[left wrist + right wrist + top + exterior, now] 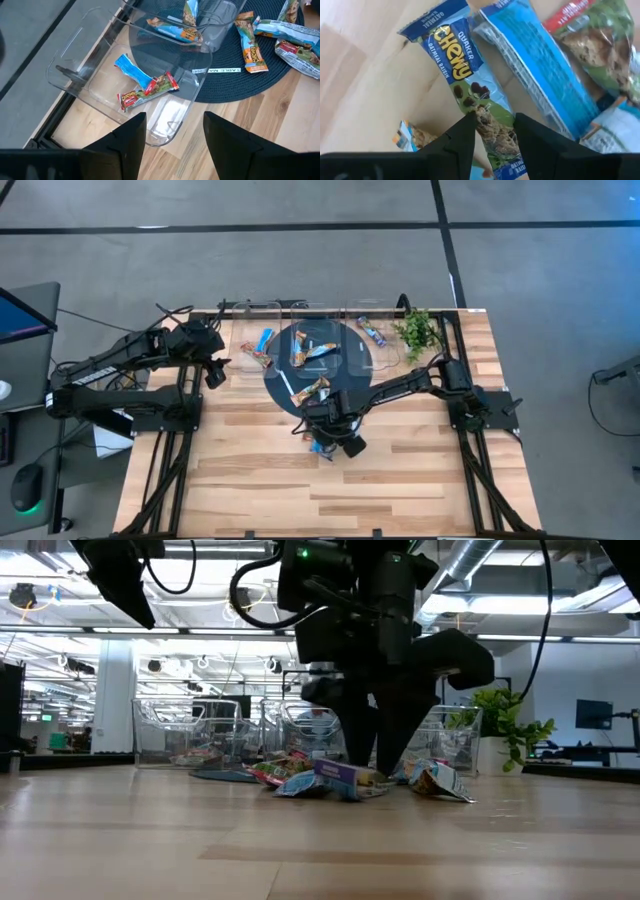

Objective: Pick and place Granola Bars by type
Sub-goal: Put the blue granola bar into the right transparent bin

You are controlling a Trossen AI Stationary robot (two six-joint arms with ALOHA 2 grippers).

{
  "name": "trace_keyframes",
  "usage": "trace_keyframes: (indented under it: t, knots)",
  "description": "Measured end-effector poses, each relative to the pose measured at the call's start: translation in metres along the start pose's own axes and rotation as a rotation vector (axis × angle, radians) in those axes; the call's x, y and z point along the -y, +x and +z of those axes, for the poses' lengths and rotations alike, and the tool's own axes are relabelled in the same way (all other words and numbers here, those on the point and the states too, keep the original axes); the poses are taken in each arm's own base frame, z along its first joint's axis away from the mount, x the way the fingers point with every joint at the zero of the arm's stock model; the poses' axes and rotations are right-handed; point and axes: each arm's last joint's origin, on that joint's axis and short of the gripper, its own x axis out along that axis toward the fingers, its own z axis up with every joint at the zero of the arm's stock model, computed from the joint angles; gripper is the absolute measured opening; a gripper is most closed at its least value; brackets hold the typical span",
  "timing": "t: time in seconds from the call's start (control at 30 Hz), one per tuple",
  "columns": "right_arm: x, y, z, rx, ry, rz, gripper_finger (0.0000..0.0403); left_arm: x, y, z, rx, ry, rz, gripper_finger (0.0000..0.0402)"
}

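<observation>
Right end effector (492, 132) parted astride blue Chewy granola bar (470, 85) on table, not clenched

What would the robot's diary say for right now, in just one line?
right gripper: open, straddling blue Chewy bar | left gripper: open, over clear bin | sorting unfinished

"Quaker Chewy" on blue bar (470, 95)

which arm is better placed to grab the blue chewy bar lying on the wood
Right. Its claw is down over the blue Chewy bar, fingers open on either side of it. The left claw hangs open over the clear bin at the table's far left.
</observation>
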Motion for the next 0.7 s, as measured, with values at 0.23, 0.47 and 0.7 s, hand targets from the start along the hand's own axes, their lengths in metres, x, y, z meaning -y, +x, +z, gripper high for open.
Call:
trace_keyframes:
  t: [0.23, 0.47, 0.7]
  knots:
    - [-0.001, 0.000, -0.003, -0.033, 0.504, 0.009, 0.0129, 0.000, 0.000, 0.000, 0.000, 0.000, 0.000, 0.0192]
    - [-0.008, 0.001, -0.005, -0.080, 0.799, 0.067, 0.0123, 0.000, 0.000, 0.002, 0.019, 0.007, -0.001, 0.0192]
    - [-0.012, 0.002, -0.003, -0.083, 0.838, 0.063, 0.0123, 0.000, 0.000, 0.009, 0.095, 0.015, -0.005, 0.0192]
